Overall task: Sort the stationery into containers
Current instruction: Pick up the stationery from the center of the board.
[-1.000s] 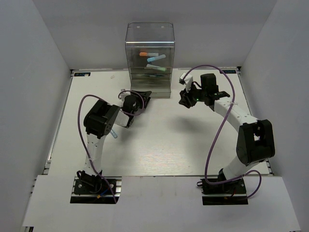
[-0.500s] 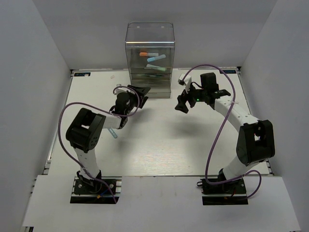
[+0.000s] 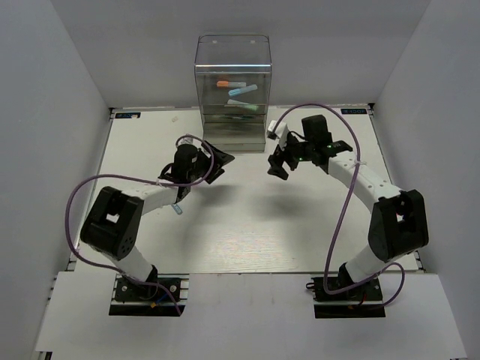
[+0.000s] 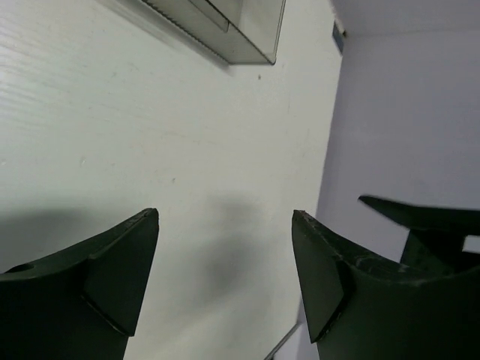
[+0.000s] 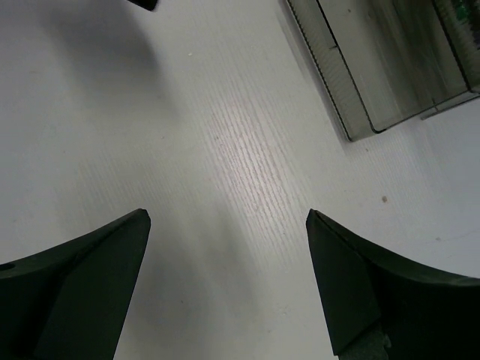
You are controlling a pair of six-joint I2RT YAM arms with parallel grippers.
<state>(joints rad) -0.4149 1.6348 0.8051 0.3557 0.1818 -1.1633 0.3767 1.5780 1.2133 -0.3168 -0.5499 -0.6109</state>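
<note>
The tall clear drawer box (image 3: 232, 71) stands at the back centre. Inside it lie pale markers with an orange cap (image 3: 224, 84), a light-blue cap (image 3: 242, 91) and a green cap (image 3: 247, 107). One light-blue-capped marker (image 3: 177, 209) lies on the table, mostly hidden under my left arm. My left gripper (image 3: 219, 159) is open and empty, raised above the table in front of the box's left side; in the left wrist view (image 4: 225, 217) only bare table lies between its fingers. My right gripper (image 3: 278, 162) is open and empty in front of the box's right side, over bare table (image 5: 229, 217).
The box's bottom drawer edge shows in the left wrist view (image 4: 225, 34) and in the right wrist view (image 5: 375, 75). Purple cables loop over both arms. Grey walls close in the white table (image 3: 247, 217) on three sides.
My left arm has drawn back and risen, its elbow swinging down and left while its gripper stayed near the box. My right gripper has shifted slightly left and nearer.
</note>
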